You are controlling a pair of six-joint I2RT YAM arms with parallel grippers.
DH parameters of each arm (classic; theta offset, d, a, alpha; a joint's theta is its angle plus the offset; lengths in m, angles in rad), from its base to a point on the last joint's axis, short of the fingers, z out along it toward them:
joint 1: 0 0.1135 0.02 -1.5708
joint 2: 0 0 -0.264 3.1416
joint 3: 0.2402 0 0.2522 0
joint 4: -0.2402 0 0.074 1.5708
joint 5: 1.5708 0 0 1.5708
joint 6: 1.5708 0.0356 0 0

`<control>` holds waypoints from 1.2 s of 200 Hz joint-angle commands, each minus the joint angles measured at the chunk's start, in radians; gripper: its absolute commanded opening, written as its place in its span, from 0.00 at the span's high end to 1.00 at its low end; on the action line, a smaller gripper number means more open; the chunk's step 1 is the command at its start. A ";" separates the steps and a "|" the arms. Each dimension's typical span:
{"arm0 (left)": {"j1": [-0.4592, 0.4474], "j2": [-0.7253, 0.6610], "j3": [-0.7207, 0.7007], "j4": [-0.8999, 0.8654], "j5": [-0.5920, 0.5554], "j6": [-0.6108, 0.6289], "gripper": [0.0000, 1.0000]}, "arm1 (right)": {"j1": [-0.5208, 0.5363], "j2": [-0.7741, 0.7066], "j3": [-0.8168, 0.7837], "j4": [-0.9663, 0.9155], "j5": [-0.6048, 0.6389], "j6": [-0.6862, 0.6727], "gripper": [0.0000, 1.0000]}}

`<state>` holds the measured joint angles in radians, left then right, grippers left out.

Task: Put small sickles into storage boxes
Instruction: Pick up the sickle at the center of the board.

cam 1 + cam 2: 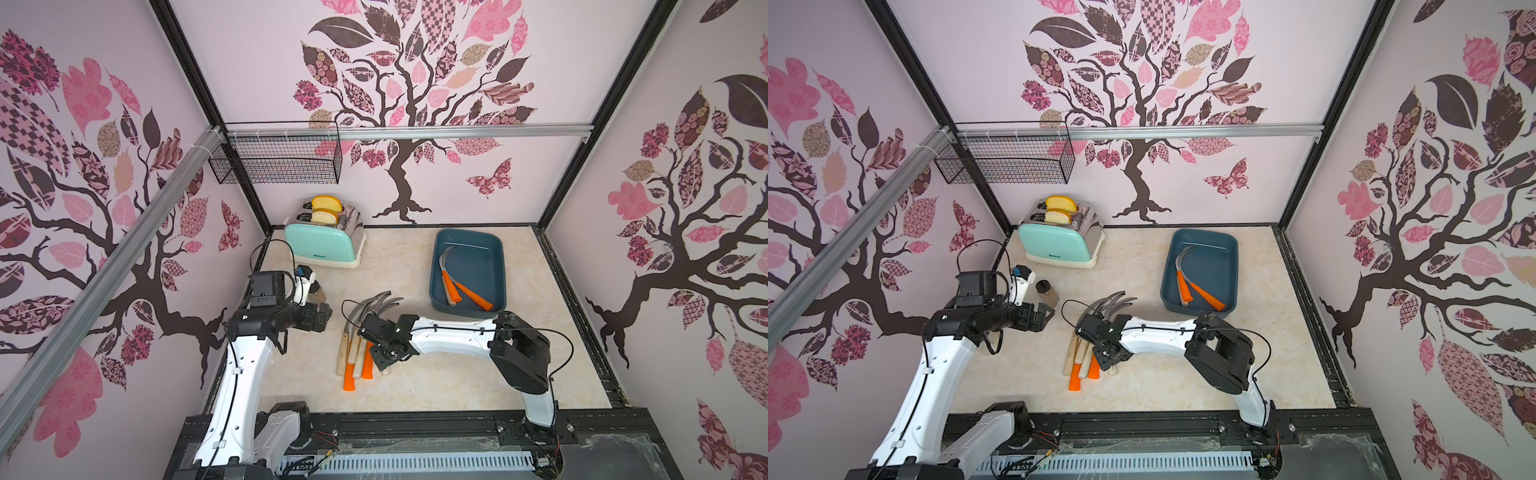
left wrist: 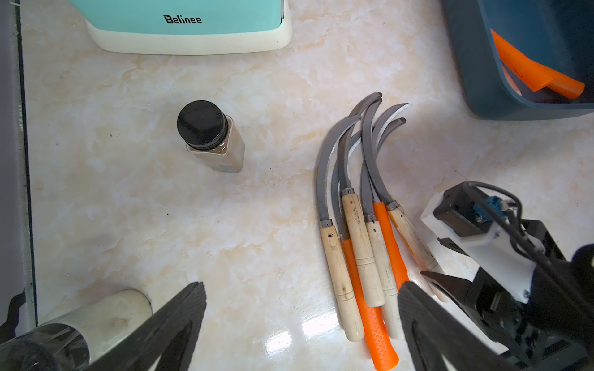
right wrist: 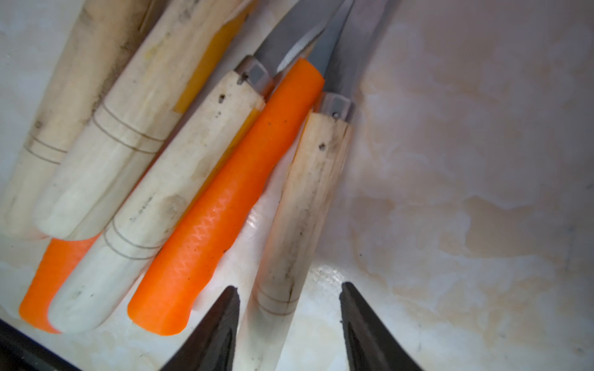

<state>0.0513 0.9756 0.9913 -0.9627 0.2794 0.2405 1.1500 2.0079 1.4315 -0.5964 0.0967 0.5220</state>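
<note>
Wooden sickle handle (image 3: pixel 308 192) between parted right gripper (image 3: pixel 291 287) jaws: wrist view only.

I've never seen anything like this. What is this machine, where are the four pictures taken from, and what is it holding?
These are two robot arms, the left arm and the right arm, mounted at a table's front edge. Two pictures look down from overhead, nearly alike; two come from cameras on the wrists. On the table lie a pile of sickles, a toaster and a bottle; a blue tray holds three more sickles. The left pincer is open and empty. The right pincer is open around one wooden handle in the pile, not yet gripping it.
</note>
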 commanded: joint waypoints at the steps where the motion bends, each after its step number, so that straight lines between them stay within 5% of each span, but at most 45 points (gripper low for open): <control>1: -0.004 -0.020 -0.011 -0.005 0.017 0.014 0.02 | 0.002 0.021 0.032 -0.037 0.023 -0.011 0.45; 240: -0.005 -0.029 -0.041 0.000 0.000 0.022 0.02 | 0.003 0.084 0.035 -0.051 0.027 -0.004 0.60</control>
<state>0.0513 0.9535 0.9512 -0.9634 0.2775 0.2451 1.1500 2.0594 1.4651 -0.6243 0.1188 0.5159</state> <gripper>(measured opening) 0.978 0.411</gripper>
